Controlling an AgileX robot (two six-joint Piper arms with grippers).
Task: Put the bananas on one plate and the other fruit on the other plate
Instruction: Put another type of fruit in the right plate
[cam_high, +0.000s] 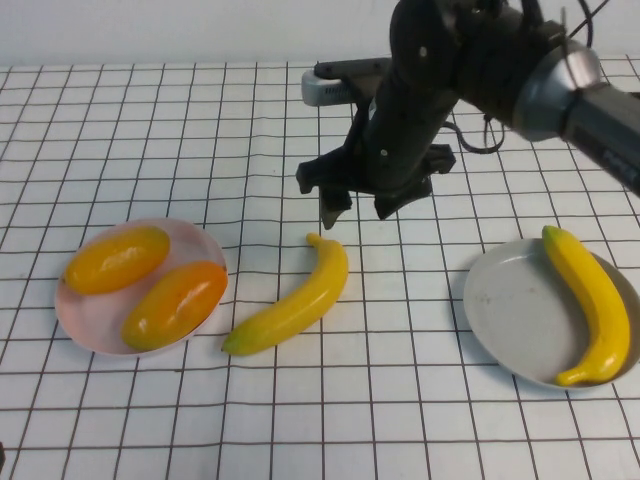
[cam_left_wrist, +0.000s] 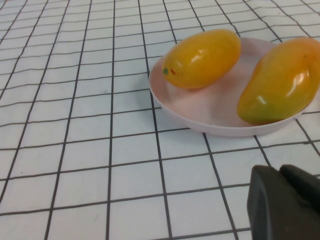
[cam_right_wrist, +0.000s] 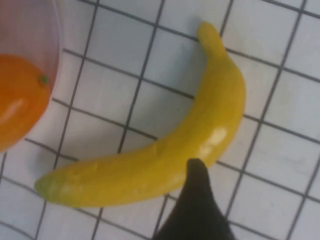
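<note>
Hovering in the upper middle of the high view, the right end effector (cam_high: 358, 208) hangs above the desk (cam_high: 400, 400), just over the stem end of one banana (cam_high: 290, 300). Its two dark fingers point down with a clear gap between them and nothing is held, so it is open. In the right wrist view one dark fingertip (cam_right_wrist: 196, 172) shows in front of this banana (cam_right_wrist: 165, 150), which lies flat on the white gridded cloth.

This loose banana is in the centre of the high view, between the two plates, and touches neither of them. The second banana (cam_high: 592, 300) lies in the grey plate (cam_high: 510, 310) at the right of the frame, along its right rim.

At the left of the frame, the pink plate (cam_high: 80, 325) holds both mango-like fruits side by side: the yellow-orange fruit (cam_high: 117, 259) toward the upper left and the deeper orange fruit (cam_high: 175, 304) toward the lower right. The left wrist view shows the same pink plate (cam_left_wrist: 200, 120) with the two fruits resting in it.

The left end effector (cam_left_wrist: 285, 205) appears only as a dark piece in the lower right corner of the left wrist view, near the pink plate; it is closed.
</note>
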